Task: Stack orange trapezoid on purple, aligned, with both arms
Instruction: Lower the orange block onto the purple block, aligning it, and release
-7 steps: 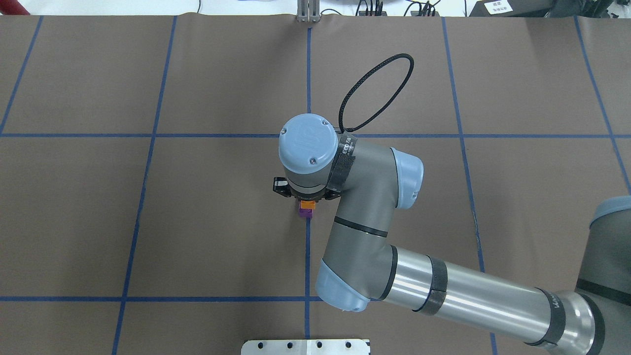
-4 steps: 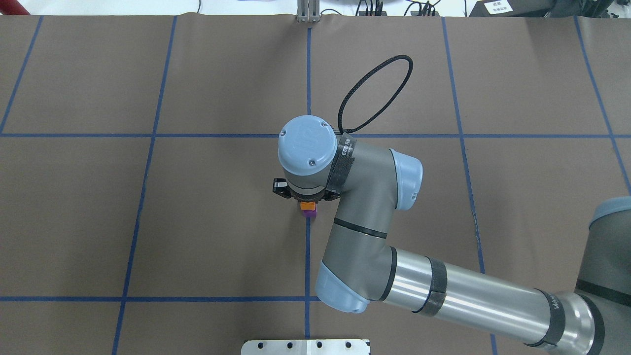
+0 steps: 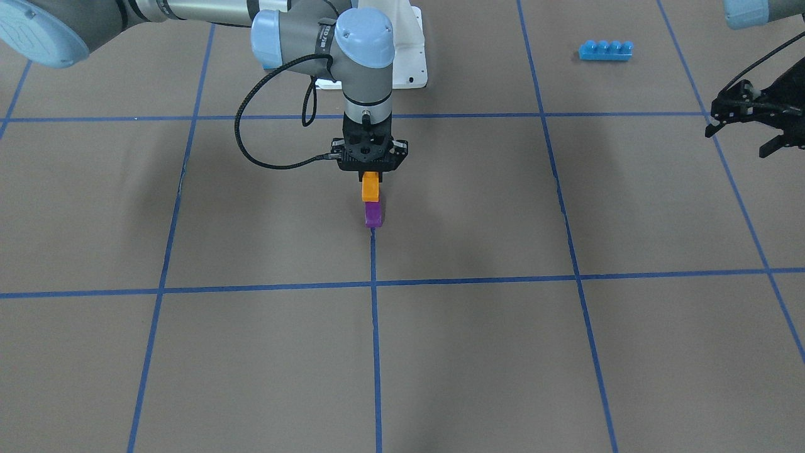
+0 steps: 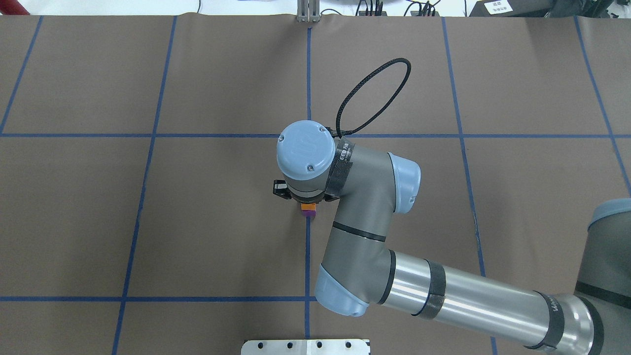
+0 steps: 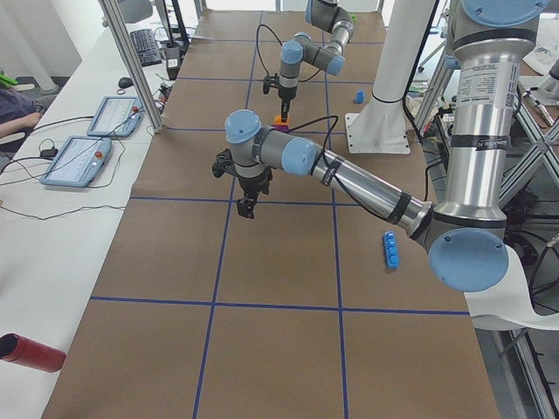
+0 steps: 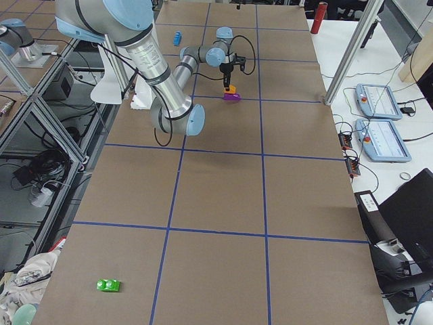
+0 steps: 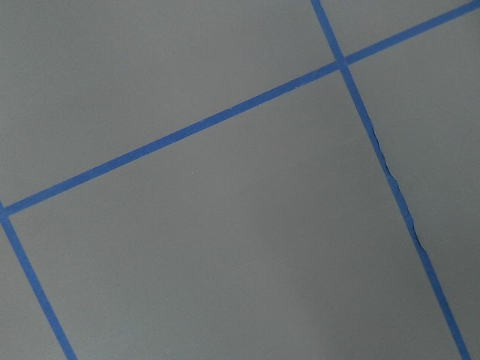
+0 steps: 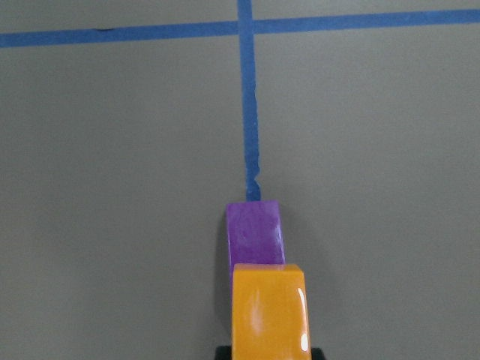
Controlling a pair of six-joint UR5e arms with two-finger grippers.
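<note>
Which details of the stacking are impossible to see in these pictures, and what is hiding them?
Right gripper fingers: overhead, the wrist covers them; wrist view, cut by the bottom edge.
Purple brick stud: under the orange brick in every view.
Alignment of the slopes: side views too small.
Left gripper: partly cut by the front view's right edge.

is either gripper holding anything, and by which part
The right gripper grips the orange trapezoid by its top end, directly over the purple brick. The left gripper is open and holds nothing.
</note>
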